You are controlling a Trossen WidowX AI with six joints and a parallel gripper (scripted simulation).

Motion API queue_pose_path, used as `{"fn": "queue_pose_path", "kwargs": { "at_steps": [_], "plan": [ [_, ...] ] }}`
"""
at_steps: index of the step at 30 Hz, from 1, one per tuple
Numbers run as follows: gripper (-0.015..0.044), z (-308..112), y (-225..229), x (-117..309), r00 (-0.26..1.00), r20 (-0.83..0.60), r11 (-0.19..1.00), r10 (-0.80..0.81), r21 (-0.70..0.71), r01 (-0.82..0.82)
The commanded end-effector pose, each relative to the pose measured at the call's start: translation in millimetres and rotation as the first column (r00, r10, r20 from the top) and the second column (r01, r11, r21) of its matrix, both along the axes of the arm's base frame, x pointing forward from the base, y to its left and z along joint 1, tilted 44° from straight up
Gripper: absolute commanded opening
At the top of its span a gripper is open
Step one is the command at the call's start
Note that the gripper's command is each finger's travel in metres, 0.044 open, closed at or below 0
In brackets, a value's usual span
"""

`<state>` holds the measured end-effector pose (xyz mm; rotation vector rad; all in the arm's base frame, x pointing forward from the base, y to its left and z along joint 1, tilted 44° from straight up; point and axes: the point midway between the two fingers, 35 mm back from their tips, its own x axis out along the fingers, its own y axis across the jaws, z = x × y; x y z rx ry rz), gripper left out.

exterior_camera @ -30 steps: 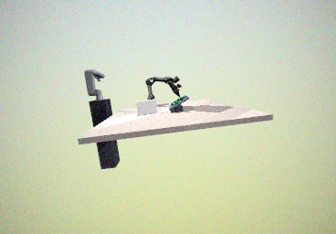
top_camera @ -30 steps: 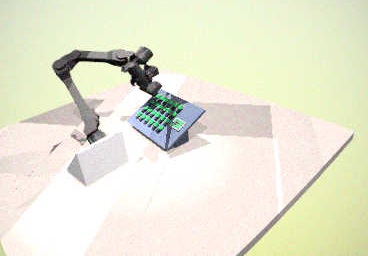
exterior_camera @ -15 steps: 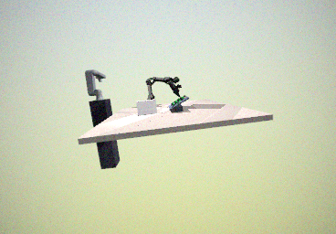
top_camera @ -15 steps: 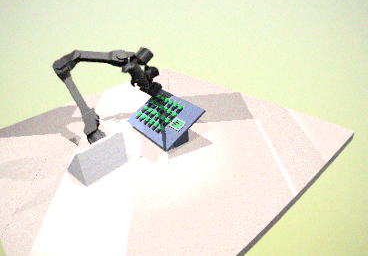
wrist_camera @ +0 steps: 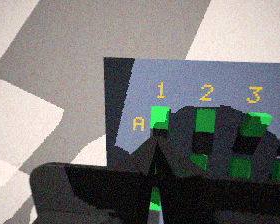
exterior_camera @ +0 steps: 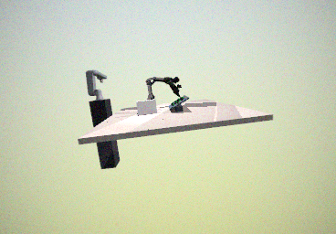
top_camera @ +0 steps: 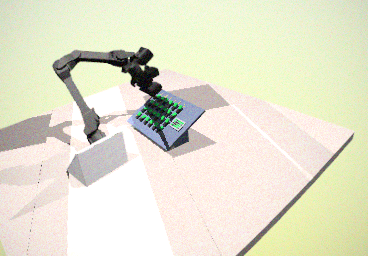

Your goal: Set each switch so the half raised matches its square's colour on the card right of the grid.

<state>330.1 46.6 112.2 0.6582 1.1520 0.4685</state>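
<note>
The tilted blue panel (top_camera: 194,113) (wrist_camera: 183,75) carries a grid of green and dark grey switches. The small card (top_camera: 177,124) with a pale border is on the panel right of the grid; its squares are too blurred to read. My gripper (top_camera: 159,94) (exterior_camera: 180,95) (wrist_camera: 156,142) is shut and empty, its tips low at the near, dark half of switch A1 (wrist_camera: 160,118). Whether they touch it I cannot tell. Switch A2 (wrist_camera: 205,121) and switch A3 (wrist_camera: 255,125) show beside it. The fingers hide part of the rows below.
A pale grey wedge block (top_camera: 106,159) (exterior_camera: 147,107) stands beside the arm's base. The panel rests on a dark support (top_camera: 182,138) on the pale table (top_camera: 250,190). A grey arm (exterior_camera: 91,84) on a dark pillar (exterior_camera: 108,153) stands at the table's left. Broad shadows cross the table.
</note>
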Motion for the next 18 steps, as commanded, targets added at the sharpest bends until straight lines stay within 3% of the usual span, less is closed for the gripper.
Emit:
{"fn": "queue_pose_path", "kwargs": {
  "at_steps": [1,18],
  "plan": [
    [0.0000,-2.7,0.3,-0.7,1.000,-0.009,1.000,-0.003,-0.003,0.003],
    [0.0000,-4.2,1.8,0.0,1.000,-0.009,1.000,-0.003,-0.003,0.003]
  ]
}}
